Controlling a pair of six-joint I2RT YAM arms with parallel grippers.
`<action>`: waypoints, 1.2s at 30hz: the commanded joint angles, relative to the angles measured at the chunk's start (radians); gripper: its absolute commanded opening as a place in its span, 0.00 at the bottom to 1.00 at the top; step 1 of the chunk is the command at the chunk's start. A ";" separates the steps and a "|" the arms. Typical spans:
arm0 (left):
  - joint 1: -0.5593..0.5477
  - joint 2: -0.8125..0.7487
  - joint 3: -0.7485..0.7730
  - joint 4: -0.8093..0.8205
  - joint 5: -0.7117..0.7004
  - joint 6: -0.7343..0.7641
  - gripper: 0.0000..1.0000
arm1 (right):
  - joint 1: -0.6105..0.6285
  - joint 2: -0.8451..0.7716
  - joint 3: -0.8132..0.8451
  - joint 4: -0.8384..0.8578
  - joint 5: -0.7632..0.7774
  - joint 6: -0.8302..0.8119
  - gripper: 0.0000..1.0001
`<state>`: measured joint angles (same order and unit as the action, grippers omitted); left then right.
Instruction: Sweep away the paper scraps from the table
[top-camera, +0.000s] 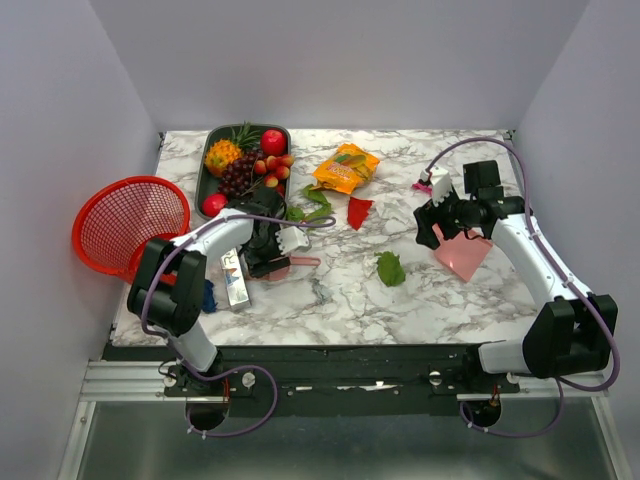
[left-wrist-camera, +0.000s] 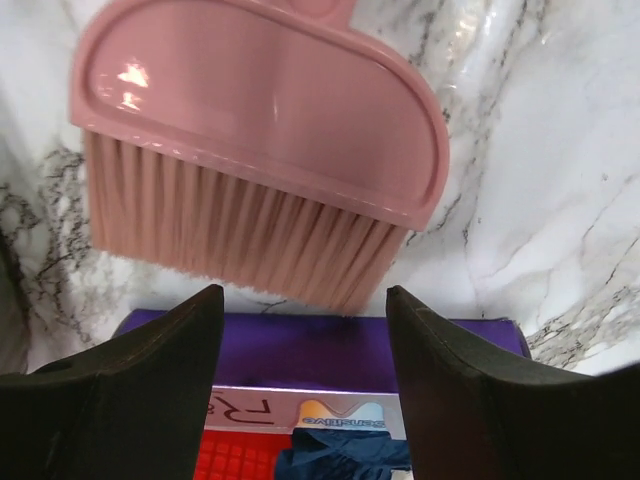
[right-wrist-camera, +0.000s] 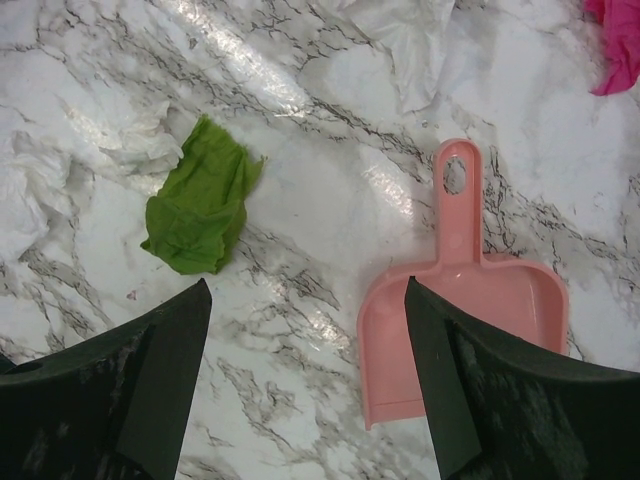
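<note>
Right gripper (right-wrist-camera: 307, 286) spread wide, hovering over pink dustpan (right-wrist-camera: 480, 320) — green scrap (right-wrist-camera: 200, 210) beside dustpan. Left gripper (left-wrist-camera: 303, 292) well away from dustpan, also wide — pink brush (left-wrist-camera: 260, 110) unheld.

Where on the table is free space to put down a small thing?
The widest bare strip of the table runs along its front edge, between the purple box and the pink dustpan, nearer than the green scrap. Crowded: the far left, around the fruit tray, snack bag and brush.
</note>
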<state>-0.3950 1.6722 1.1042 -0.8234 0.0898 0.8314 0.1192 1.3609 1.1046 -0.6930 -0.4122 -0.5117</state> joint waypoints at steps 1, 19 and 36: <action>0.001 -0.039 -0.069 0.064 0.014 0.066 0.72 | 0.007 -0.002 0.009 0.023 -0.031 0.018 0.86; 0.007 0.006 -0.109 0.083 0.054 0.025 0.00 | 0.007 -0.025 -0.015 0.020 -0.019 0.018 0.87; 0.038 -0.117 0.304 -0.388 0.396 0.037 0.00 | 0.040 0.024 0.176 -0.082 -0.263 -0.163 0.92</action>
<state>-0.3557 1.5551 1.3319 -1.0801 0.3553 0.8520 0.1341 1.3689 1.2198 -0.7082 -0.5735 -0.5545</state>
